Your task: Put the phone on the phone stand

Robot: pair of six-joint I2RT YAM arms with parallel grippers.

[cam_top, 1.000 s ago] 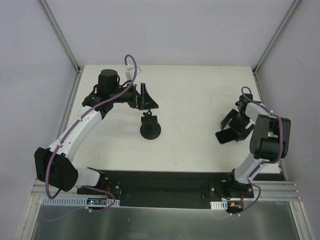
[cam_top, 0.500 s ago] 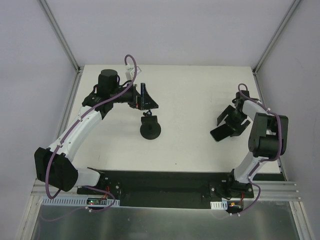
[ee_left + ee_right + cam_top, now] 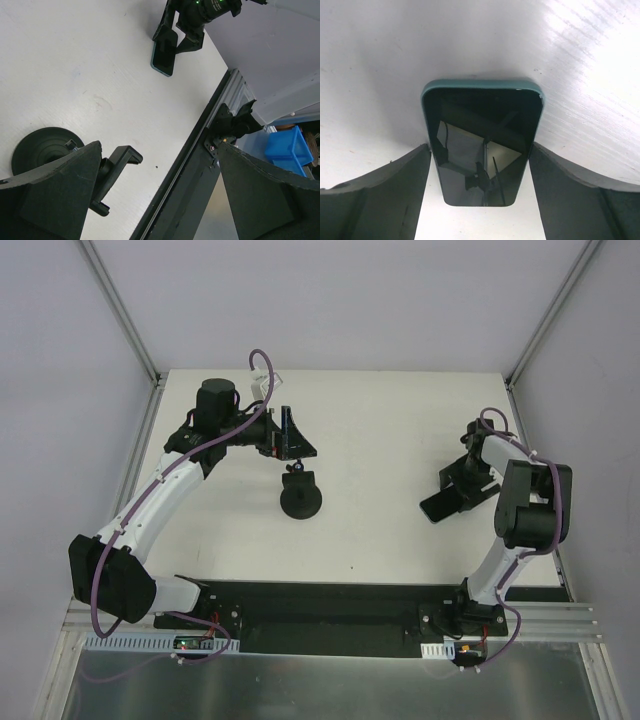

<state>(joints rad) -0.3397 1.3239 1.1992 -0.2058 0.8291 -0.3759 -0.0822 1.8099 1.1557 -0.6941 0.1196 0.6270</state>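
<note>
The phone (image 3: 482, 140), a black slab in a teal case, lies flat on the white table; it also shows in the top view (image 3: 434, 507) and the left wrist view (image 3: 164, 51). My right gripper (image 3: 480, 200) is open, low over the table, one finger on each side of the phone's near end with small gaps; in the top view it (image 3: 456, 488) sits at the right. The black phone stand (image 3: 300, 497) stands mid-table, its disc (image 3: 40, 146) and cradle (image 3: 117, 164) in the left wrist view. My left gripper (image 3: 291, 436) is open and empty, just behind the stand.
The table's black front rail (image 3: 200, 165) runs along the near edge. Aluminium frame posts (image 3: 125, 310) stand at the back corners. A blue bin (image 3: 291, 150) sits beyond the table.
My right gripper has shifted a little left and turned, closing in around the phone. The left arm and the stand have not moved.
</note>
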